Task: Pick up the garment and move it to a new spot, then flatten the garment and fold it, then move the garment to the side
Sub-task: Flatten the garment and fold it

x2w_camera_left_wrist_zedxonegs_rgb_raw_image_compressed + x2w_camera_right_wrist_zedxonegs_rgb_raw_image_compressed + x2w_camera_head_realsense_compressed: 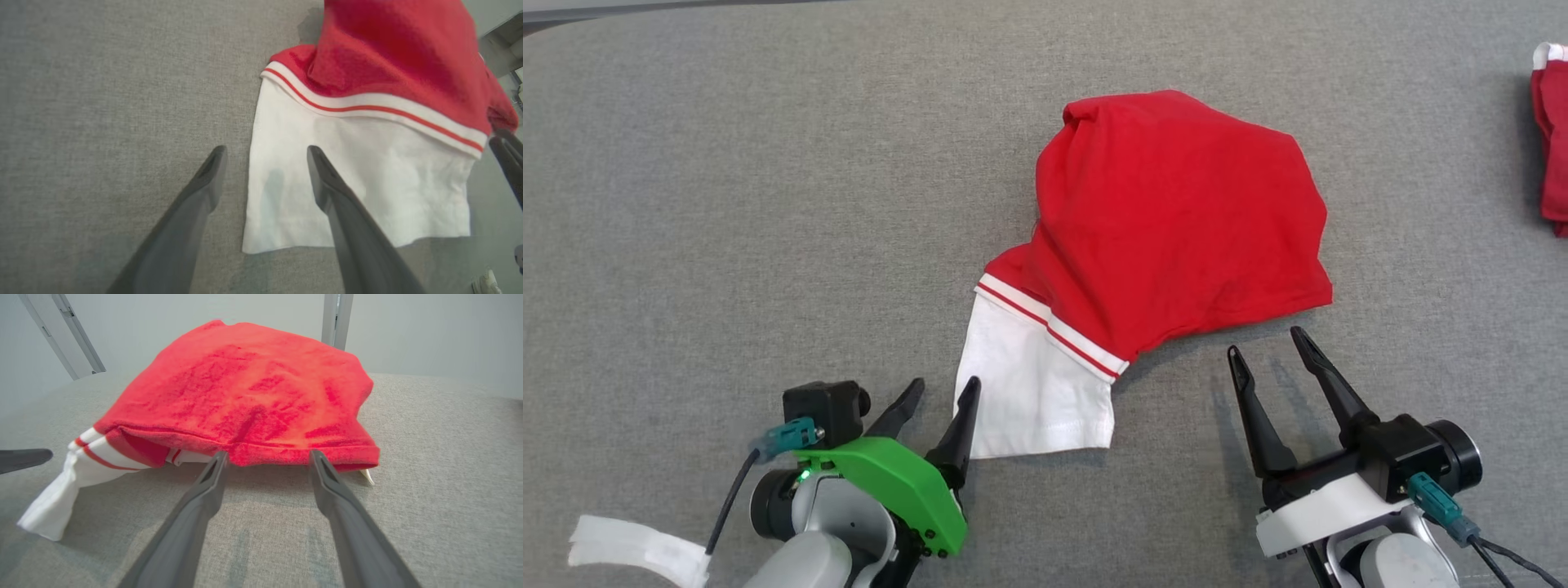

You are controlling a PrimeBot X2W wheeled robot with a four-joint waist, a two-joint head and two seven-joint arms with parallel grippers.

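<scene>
Plainly found the garment (1176, 220) midway across the counter (768, 204), white end (1033, 392) toward the near edge, left gripper (945, 382) astride that end's side, right gripper (1266, 341) just short of the red hem (1225, 318), both jaws apart.

Bright, even light with soft shadows.
My fingers (1254, 412) cast faint shadows on the grey worktop (727, 204); the red garment (245, 388) looks washed-out and slightly soft in my right wrist view, whose edges bend.
</scene>
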